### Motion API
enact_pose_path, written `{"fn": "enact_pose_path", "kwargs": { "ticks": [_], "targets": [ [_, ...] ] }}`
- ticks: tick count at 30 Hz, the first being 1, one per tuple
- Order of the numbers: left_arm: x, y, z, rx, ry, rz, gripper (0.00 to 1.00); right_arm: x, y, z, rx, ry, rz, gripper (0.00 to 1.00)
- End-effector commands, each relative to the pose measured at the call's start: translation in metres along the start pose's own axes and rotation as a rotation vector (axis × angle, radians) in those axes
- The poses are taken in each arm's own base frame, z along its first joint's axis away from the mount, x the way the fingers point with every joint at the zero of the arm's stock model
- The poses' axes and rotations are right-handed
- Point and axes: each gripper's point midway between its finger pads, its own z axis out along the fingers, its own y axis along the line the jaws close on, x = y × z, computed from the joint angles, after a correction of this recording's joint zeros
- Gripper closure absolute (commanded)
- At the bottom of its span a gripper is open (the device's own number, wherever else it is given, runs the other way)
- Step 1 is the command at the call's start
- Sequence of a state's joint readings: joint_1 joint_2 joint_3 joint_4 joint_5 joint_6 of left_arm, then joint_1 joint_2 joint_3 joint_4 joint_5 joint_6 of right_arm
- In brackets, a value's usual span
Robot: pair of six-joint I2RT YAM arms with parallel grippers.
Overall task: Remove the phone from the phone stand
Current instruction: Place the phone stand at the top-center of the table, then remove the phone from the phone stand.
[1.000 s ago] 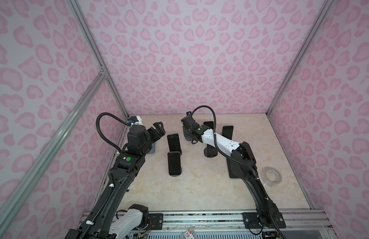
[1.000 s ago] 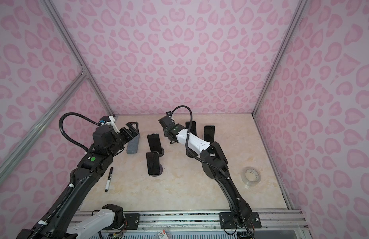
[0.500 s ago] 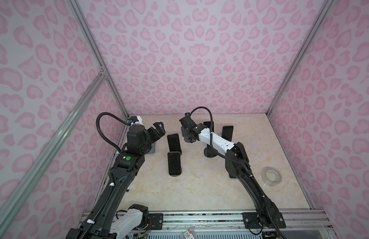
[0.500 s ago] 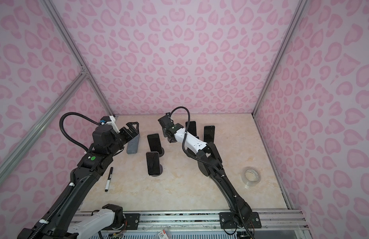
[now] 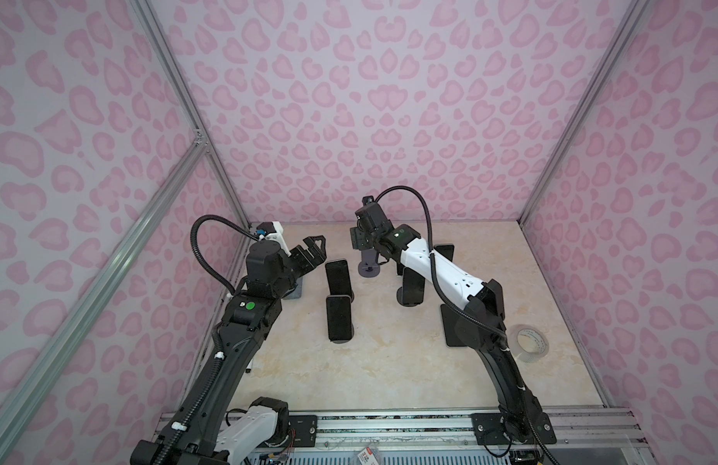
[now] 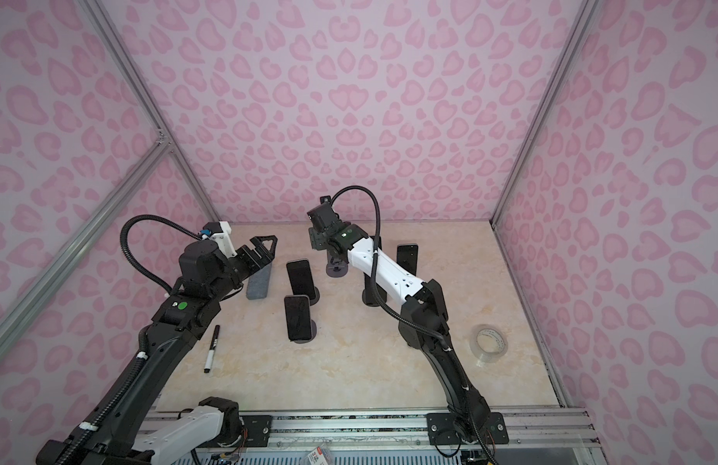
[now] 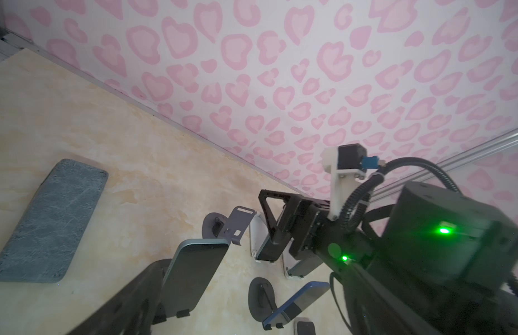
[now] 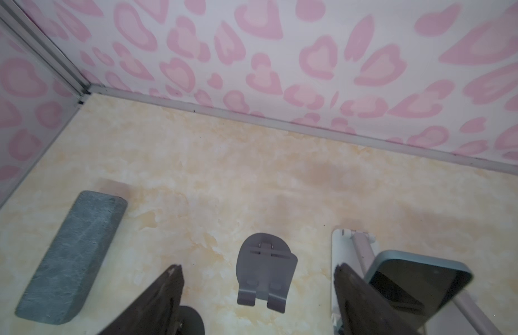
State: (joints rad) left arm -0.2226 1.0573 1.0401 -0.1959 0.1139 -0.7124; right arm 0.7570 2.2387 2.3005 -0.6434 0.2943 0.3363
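Note:
Several dark phones lean on stands in both top views, among them one at the left (image 5: 338, 277) (image 6: 300, 275), one in front of it (image 5: 339, 318) (image 6: 298, 318) and one at the back right (image 6: 407, 255). An empty grey phone stand (image 5: 369, 263) (image 6: 336, 266) (image 8: 265, 278) stands behind them. My right gripper (image 5: 363, 245) (image 6: 319, 243) (image 8: 257, 267) hovers over this empty stand, open, holding nothing. In the right wrist view, a phone on a white stand (image 8: 411, 287) leans just outside one finger. My left gripper (image 5: 313, 250) (image 6: 265, 251) hangs open and empty above the left side.
A grey block (image 6: 261, 282) (image 7: 48, 220) (image 8: 72, 261) lies flat under the left gripper. A black marker (image 6: 211, 348) lies front left, a tape roll (image 5: 531, 343) (image 6: 489, 345) at the right. Another dark phone (image 5: 456, 330) is half hidden behind the right arm. Walls close in on three sides.
My right gripper has opened wider and its wrist has shifted slightly left and back. The left arm has barely moved.

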Motion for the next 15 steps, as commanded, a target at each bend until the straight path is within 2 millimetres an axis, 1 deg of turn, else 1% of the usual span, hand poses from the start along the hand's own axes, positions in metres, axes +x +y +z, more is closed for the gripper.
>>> {"fn": "enact_pose_path", "kwargs": {
  "ticks": [1, 3, 4, 5, 7, 8, 11, 13, 15],
  "targets": [
    [-0.001, -0.026, 0.003, 0.121, 0.029, 0.017, 0.01, -0.003, -0.013, -0.043, 0.047, -0.008, -0.017, 0.19],
    [0.007, -0.039, 0.005, 0.184, 0.074, 0.014, 0.02, 0.009, -0.028, -0.068, 0.065, -0.016, 0.007, 0.20],
    [0.011, -0.045, 0.006, 0.210, 0.095, 0.014, 0.02, 0.011, -0.035, -0.080, 0.062, -0.036, 0.037, 0.20],
    [0.019, -0.052, 0.006, 0.238, 0.122, 0.019, 0.02, 0.019, -0.046, -0.091, 0.066, -0.058, 0.070, 0.20],
    [0.032, -0.069, 0.006, 0.298, 0.170, 0.041, 0.02, 0.041, -0.069, -0.110, 0.078, -0.081, 0.123, 0.20],
    [0.041, -0.079, 0.005, 0.333, 0.198, 0.058, 0.02, 0.058, -0.084, -0.117, 0.101, -0.072, 0.149, 0.20],
    [0.066, -0.100, 0.003, 0.397, 0.272, 0.102, 0.02, 0.091, -0.126, -0.147, 0.181, -0.090, 0.220, 0.15],
    [0.078, -0.109, 0.004, 0.429, 0.310, 0.107, 0.03, 0.108, -0.140, -0.164, 0.180, -0.101, 0.246, 0.13],
    [0.090, -0.115, 0.005, 0.455, 0.352, 0.110, 0.03, 0.124, -0.151, -0.180, 0.154, -0.113, 0.275, 0.04]
  ]
}}
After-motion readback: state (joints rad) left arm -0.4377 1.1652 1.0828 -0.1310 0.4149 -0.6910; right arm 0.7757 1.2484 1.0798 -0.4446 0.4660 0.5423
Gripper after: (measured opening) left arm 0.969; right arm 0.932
